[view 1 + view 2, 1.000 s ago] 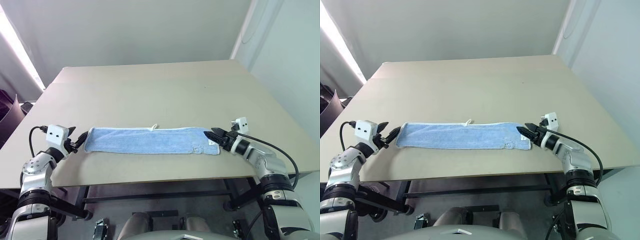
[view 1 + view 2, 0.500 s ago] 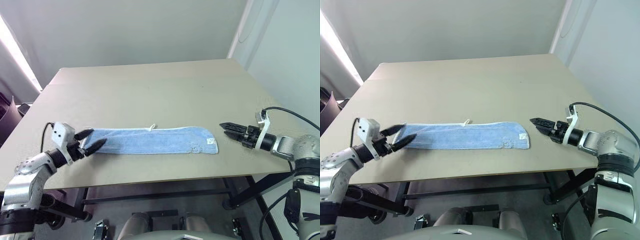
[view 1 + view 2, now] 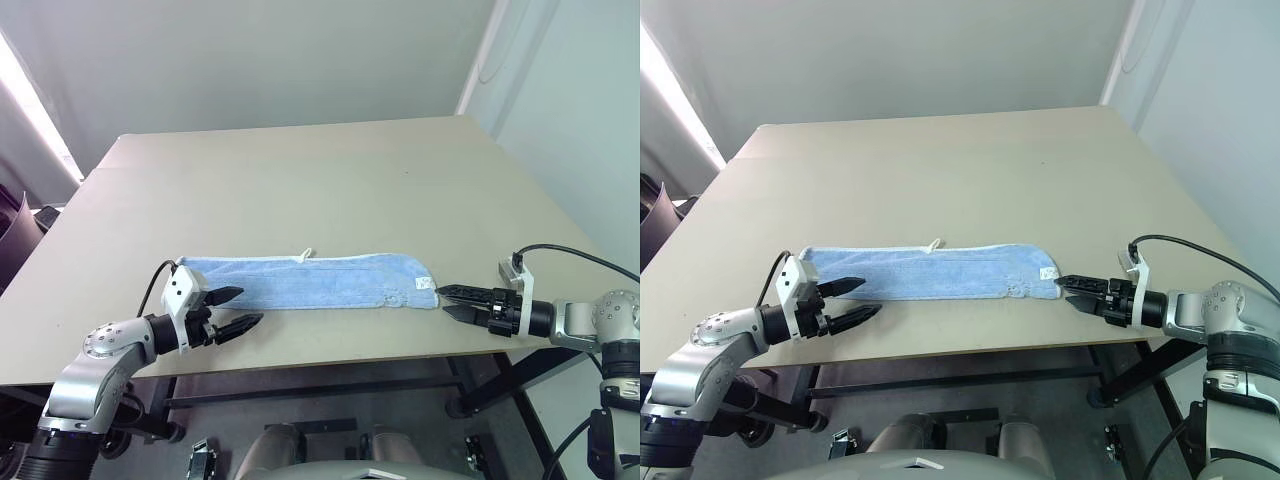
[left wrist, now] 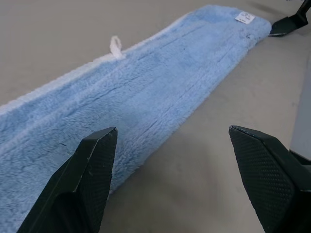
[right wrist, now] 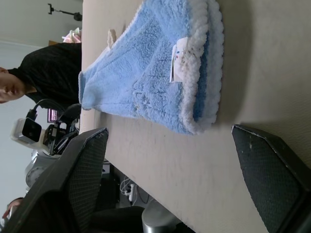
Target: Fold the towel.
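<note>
Left eye view: towel [image 3: 305, 282] lying flat on table [image 3: 300, 190] near front edge, already folded into long narrow strip, layered edges seen at right end. Left gripper [image 3: 232, 310] with fingers apart, empty, just beside strip's near-left part. Right gripper [image 3: 452, 301] spread too, empty, tips at right end by white tag [image 3: 423, 285]. Judged about half done: crosswise fold left.

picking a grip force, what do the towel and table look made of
Towel: soft terry-like cloth, light blue, fuzzy pile, white stitched edging; likely cotton or microfibre. Table: smooth matte beige top, no visible grain; probably laminate board, though that is uncertain.
</note>
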Robot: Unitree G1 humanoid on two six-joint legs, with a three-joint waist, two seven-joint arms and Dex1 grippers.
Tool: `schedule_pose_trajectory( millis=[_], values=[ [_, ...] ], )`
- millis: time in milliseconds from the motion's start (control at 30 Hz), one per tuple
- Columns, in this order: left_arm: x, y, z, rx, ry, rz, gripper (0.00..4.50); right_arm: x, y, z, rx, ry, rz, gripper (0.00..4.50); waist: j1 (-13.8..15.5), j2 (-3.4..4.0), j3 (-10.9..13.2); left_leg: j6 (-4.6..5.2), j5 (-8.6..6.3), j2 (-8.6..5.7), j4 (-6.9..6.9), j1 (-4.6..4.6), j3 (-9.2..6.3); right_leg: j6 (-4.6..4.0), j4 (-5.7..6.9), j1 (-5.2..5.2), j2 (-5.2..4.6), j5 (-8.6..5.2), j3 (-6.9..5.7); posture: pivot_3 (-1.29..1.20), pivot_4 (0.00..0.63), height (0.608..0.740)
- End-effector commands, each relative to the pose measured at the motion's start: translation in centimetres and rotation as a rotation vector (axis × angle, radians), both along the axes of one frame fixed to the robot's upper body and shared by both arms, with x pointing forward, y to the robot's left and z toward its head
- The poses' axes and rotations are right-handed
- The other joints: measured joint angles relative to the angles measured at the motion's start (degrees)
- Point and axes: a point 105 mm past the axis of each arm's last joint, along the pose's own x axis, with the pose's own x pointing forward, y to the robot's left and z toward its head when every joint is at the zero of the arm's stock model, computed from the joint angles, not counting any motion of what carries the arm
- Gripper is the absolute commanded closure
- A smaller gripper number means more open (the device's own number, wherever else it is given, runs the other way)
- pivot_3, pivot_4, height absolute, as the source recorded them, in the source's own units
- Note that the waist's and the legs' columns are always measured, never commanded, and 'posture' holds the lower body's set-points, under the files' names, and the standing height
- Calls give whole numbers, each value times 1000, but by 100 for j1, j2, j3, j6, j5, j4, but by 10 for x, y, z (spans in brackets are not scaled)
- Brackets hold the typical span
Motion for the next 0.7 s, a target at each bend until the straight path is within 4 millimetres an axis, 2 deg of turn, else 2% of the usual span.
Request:
schedule_pose_trajectory(
  millis=[33,233,500,600,700],
  values=[
    [3,-4,8,11,-46,-19,629,5,17,7,40,-39,47,276,-1,-3,0,0,0,0,1,0,0,1,-1,1,0,1,0,0,0,740],
    [3,-11,7,12,-52,-34,629,26,39,11,68,-95,55,276,-25,-1,1,-14,-9,1,5,2,2,6,-1,4,1,3,0,0,0,740],
    [3,-8,3,46,-56,-26,629,37,34,3,29,-92,1,276,42,-1,1,9,-6,-2,1,-12,1,11,-23,-1,-1,7,-3,0,0,740],
    [3,-5,4,42,-58,-13,629,36,26,1,30,-82,-25,906,41,-1,1,10,-6,-2,3,-12,1,13,-24,0,-1,9,-2,0,0,740],
    [4,-5,3,52,-58,-12,629,33,24,2,40,-81,-20,1945,39,0,2,10,-7,-1,4,-12,1,15,-24,0,-1,10,-2,0,0,740]
  ],
)
